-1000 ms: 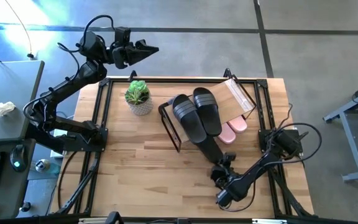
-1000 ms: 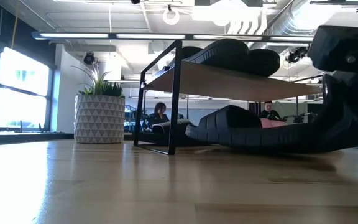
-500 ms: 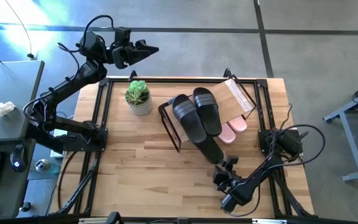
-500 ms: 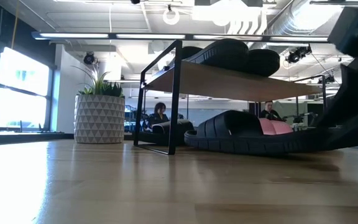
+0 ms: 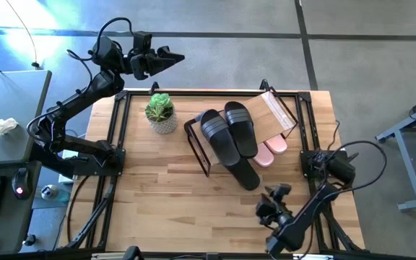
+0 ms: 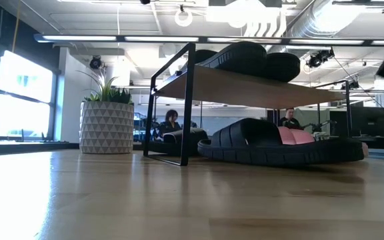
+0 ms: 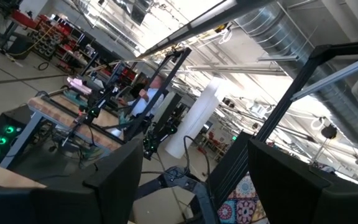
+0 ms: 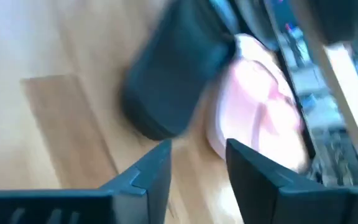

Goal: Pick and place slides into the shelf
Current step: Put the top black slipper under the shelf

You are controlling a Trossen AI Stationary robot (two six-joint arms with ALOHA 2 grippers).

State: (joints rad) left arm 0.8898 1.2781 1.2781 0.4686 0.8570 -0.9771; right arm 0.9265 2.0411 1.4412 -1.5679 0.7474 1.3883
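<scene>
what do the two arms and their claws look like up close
Both arms are dark, nearly black, built of slim jointed links with loose black cables looping alongside them. The left claw ends in two tapered dark fingers. The right claw matches it; in its wrist view its fingers are flat, angular, dark blue-grey plates. No markings are visible.

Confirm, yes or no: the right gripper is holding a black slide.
No. In the high view the right gripper sits apart from the black slide lying on the table, nothing between its fingers.
</scene>
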